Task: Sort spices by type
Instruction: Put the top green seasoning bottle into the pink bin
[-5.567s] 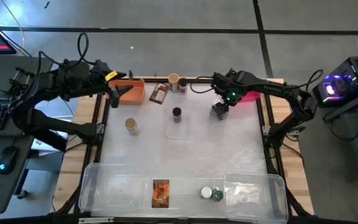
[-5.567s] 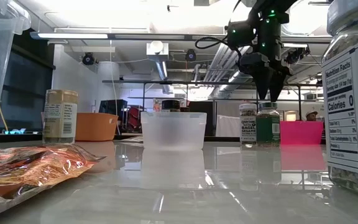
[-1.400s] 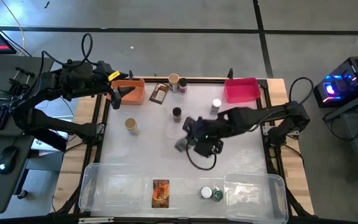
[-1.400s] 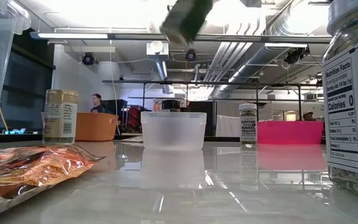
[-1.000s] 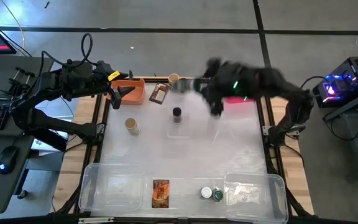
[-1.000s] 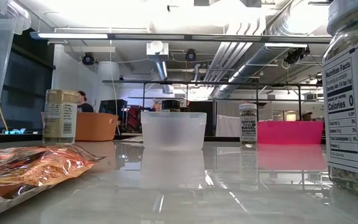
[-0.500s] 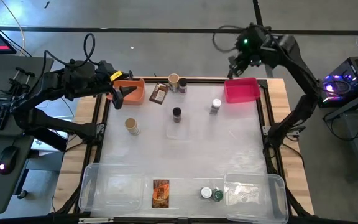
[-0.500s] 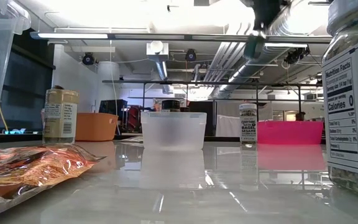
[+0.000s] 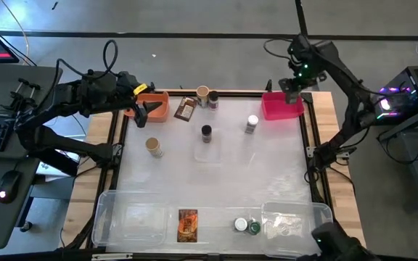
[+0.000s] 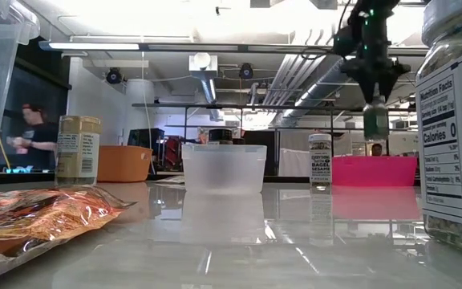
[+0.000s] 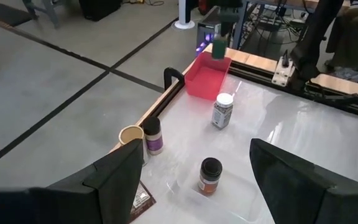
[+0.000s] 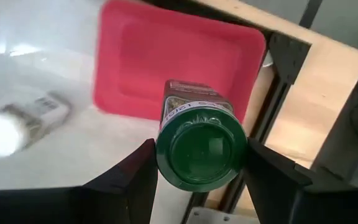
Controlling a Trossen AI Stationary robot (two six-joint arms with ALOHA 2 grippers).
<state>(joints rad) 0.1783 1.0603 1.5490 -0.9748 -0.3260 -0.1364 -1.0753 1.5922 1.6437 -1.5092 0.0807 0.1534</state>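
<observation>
My right gripper (image 9: 290, 85) hangs over the far right of the pink bin (image 9: 278, 109), shut on a green-capped spice jar (image 12: 202, 148). The low view shows that jar (image 10: 375, 120) above the bin (image 10: 373, 170). A white-capped jar (image 9: 252, 124) stands on its base left of the bin. A dark-capped jar (image 9: 206, 133) stands in a small clear tub. A tan-capped jar (image 9: 153, 148) stands at mid left. A brown packet (image 9: 186, 109) lies flat by the far edge and an orange packet (image 9: 187, 225) by the near edge. My left gripper (image 9: 141, 107) waits open by the orange bin (image 9: 156, 110). My right gripper pinches the jar at its cap end, one finger (image 12: 132, 177) on each side of the green cap (image 12: 165, 152). The fingers come from above and point down. The jar hangs upright below them, cap up, clear above the pink bin.
Two more jars (image 9: 202, 93) (image 9: 212, 100) stand at the far edge. A white-capped jar (image 9: 241, 225) and a green-capped jar (image 9: 254, 228) stand at the near edge between two large clear tubs (image 9: 133, 217) (image 9: 300, 217). A dark shape (image 9: 339, 243) shows at the near right corner.
My right gripper has swung with the green-capped jar from above the table's far middle toward the right, past the far edge. It has then come down over the pink bin, turning until its fingers point down. The jar now hangs upright above the bin.
</observation>
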